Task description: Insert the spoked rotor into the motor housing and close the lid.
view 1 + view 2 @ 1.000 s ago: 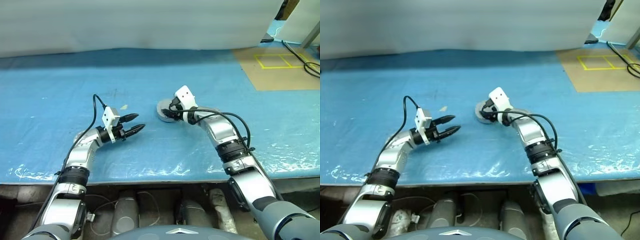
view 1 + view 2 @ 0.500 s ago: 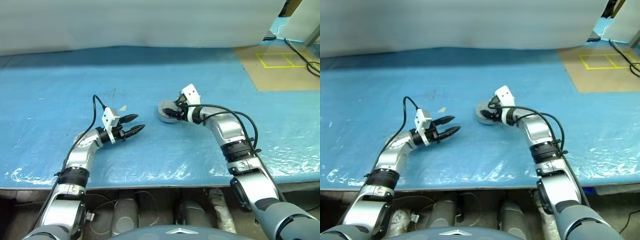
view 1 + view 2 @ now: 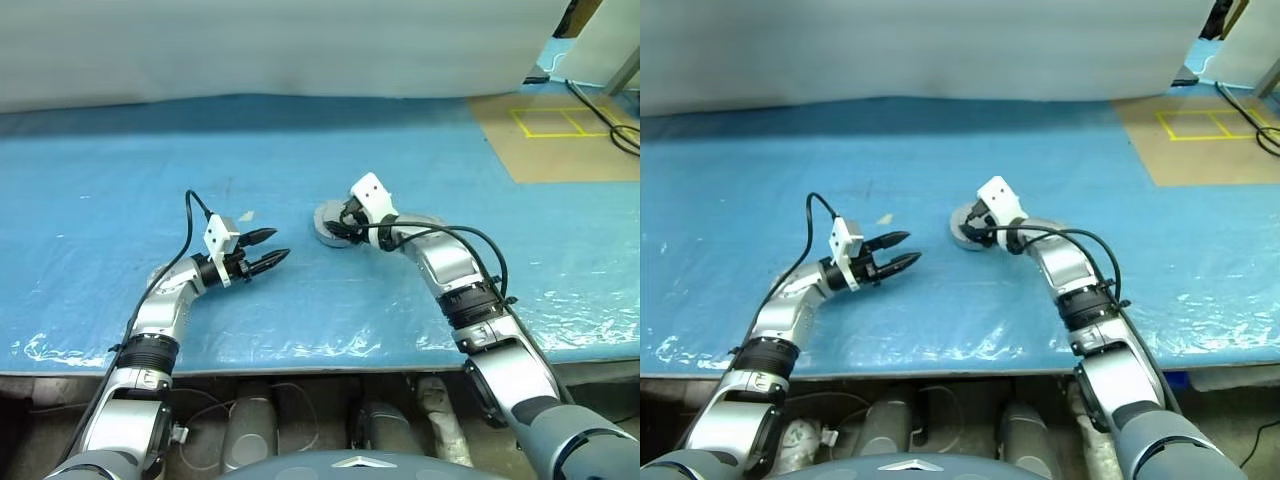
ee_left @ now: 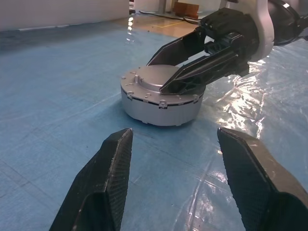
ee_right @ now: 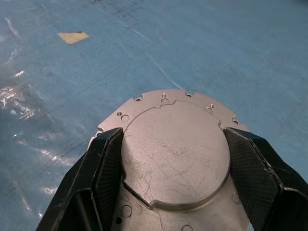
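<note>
The round silver motor housing sits on the blue worktop a little above the middle of the frame, with its flat lid on top. The right hand reaches over it from the right with its two black fingers spread wide on either side of the lid's raised round part. The left hand hangs at the middle left, well apart from the housing, pointing toward it, fingers wide and holding nothing.
</note>
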